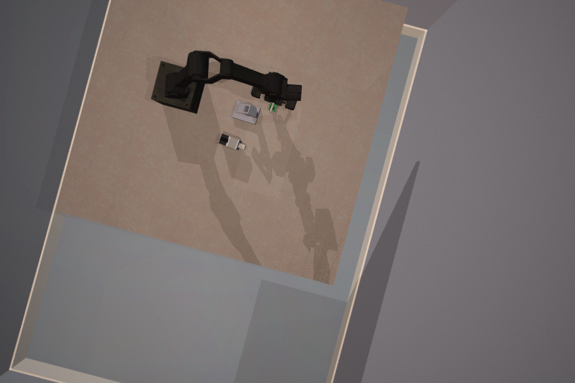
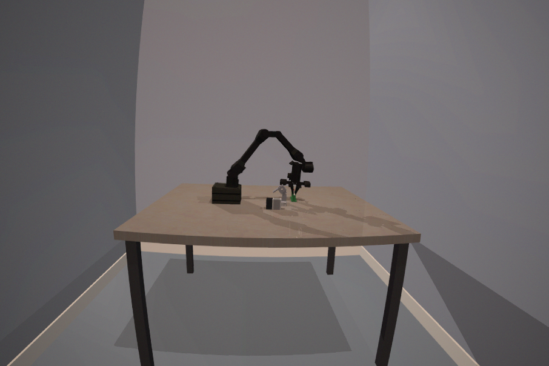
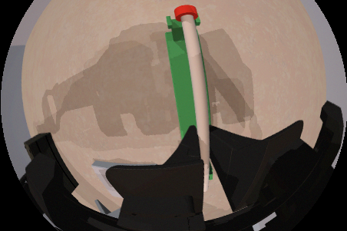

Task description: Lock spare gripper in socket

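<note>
My gripper (image 2: 294,194) (image 3: 201,135) is shut on the lock pin (image 3: 196,70), a long pale rod with a red head, near the end away from the head. The pin lies lengthwise above the green cradle (image 3: 182,85) (image 2: 293,198), its head over the cradle's far end. I cannot tell whether pin and cradle touch. The grey mount (image 1: 238,114) (image 2: 283,194) stands beside the cradle, towards the arm's base; its socket's inside is not visible. The spare gripper (image 1: 233,142) (image 2: 276,203), white and black with a pale spigot, lies on the table apart from the mount.
The arm's dark base (image 1: 178,102) (image 2: 226,193) stands on the table (image 1: 153,193) (image 2: 177,220). The arm arches over from it and hides part of the area around the cradle in the top view. Long arm shadows cross the table.
</note>
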`<state>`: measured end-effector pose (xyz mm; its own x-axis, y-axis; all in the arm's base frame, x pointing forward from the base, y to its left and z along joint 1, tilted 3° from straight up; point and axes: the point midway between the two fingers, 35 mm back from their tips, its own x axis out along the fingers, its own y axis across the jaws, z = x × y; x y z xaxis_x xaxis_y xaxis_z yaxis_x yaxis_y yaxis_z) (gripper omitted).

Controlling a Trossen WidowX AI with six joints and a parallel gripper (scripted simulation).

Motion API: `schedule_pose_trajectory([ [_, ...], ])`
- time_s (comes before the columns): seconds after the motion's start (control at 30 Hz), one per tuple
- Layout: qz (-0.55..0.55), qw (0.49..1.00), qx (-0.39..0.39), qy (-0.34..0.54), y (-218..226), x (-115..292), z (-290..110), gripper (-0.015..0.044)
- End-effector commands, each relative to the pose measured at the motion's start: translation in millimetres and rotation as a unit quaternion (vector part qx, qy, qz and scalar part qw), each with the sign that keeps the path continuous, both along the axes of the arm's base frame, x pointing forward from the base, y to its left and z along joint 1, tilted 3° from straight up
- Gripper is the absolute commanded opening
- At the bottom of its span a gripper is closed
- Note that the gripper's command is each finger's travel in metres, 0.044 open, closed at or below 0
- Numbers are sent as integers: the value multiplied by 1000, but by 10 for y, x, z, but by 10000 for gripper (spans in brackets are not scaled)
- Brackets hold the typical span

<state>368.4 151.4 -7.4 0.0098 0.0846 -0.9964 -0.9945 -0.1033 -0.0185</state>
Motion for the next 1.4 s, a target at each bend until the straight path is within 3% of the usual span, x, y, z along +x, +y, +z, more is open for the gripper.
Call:
schedule_pose_trajectory([
  [0.0, 2, 1000, -1, 2, -3, 0, -46, 0],
  [1.0, 0, 1000, 0, -1, 1, 4, -4, 0],
  [1.37, 0, 1000, 0, -1, 1, 4, -4, 289],
])
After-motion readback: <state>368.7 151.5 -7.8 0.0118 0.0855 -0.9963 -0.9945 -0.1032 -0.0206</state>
